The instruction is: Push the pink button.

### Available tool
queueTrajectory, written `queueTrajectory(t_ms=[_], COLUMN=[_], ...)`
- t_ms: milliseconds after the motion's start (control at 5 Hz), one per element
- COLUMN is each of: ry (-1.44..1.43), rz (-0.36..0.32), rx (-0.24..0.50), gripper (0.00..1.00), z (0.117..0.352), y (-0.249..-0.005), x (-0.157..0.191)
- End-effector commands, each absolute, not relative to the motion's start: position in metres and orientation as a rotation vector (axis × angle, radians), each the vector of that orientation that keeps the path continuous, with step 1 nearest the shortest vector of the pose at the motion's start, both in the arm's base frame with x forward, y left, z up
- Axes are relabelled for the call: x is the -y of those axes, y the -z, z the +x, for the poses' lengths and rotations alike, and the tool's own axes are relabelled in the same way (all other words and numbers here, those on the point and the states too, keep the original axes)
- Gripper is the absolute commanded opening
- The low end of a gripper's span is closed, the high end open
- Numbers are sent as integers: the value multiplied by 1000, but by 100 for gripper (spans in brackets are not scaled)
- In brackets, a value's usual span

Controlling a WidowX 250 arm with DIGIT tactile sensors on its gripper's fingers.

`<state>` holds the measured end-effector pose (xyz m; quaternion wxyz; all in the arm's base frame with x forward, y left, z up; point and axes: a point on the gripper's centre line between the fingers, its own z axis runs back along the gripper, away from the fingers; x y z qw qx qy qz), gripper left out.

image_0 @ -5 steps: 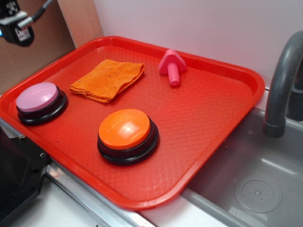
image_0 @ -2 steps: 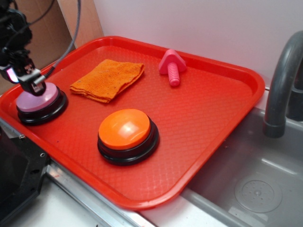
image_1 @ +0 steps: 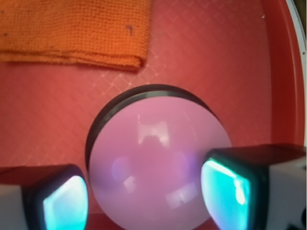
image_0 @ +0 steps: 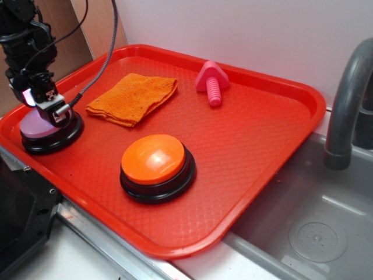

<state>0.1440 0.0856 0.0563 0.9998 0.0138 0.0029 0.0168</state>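
- The pink button sits on the red tray, close to the tray's left edge and well apart from the right edge by the sink.
- Its black base rests flat on the tray; in the wrist view the pale dome fills the lower middle of the picture.
- The gripper is right over the button, low on its dome; whether it actually touches the top I cannot tell.
- The claw is spread: in the wrist view one finger stands at the dome's left side and the other at its right, with the pink top showing between them and nothing pinched.
- A black cable runs from the gripper up and off the top of the exterior view.
- An orange cloth lies folded on the tray just beyond the pink button, toward the back edge; in the wrist view its hem is near the button's base but apart from it.
- An orange button stands near the tray's front edge, well apart from the pink one.
- A pink toy screw lies near the back edge.
- A grey tap rises past the tray's right edge.
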Motion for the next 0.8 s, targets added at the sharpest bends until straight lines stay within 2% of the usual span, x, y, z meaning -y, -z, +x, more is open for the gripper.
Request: queueTrajectory(t_ms=[0,200,400,600], ry=[-16,-15,-9,-37], rz=[32,44,39,52], rx=[3,9,30,13], gripper=[100,100,100,100], z=[153,153,156,160], y=[-52,-56,-68,-81], x=[-89,-88,-86,-86])
